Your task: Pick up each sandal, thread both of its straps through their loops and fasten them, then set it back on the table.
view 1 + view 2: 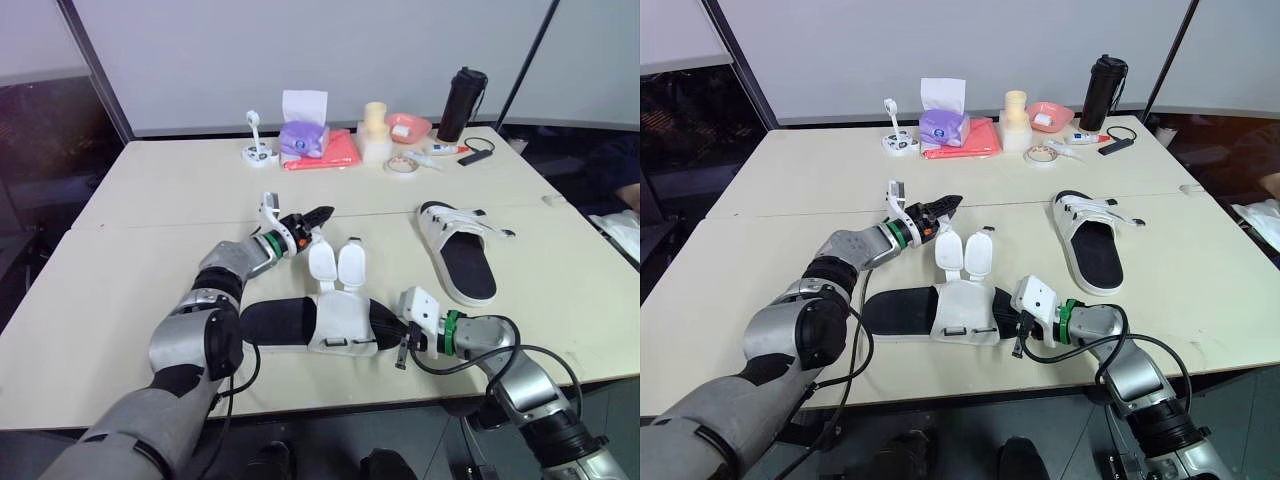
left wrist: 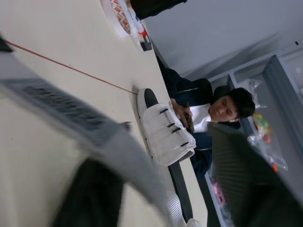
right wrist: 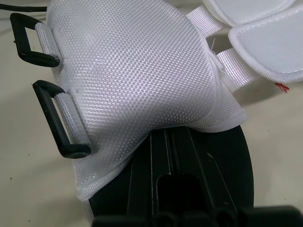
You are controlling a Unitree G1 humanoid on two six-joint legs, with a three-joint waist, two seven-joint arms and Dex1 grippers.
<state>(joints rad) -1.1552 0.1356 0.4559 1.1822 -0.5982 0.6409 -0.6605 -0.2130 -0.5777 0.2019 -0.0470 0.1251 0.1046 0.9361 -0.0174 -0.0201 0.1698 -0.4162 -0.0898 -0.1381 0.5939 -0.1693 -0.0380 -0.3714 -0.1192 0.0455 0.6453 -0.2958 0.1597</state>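
Two sandals lie on the table (image 1: pixel 150 200): the far sandal (image 1: pixel 462 255) well off to our right, and the near sandal (image 1: pixel 340 322) crosswise before us, its two strap flaps (image 1: pixel 336 265) spread open, opposite its black loops (image 3: pixel 61 123). Our right gripper (image 1: pixel 397 328) is resting shut on the near sandal's sole end. Our left gripper (image 1: pixel 320 216) hovers just beside the flaps; we cannot tell how wide it stands.
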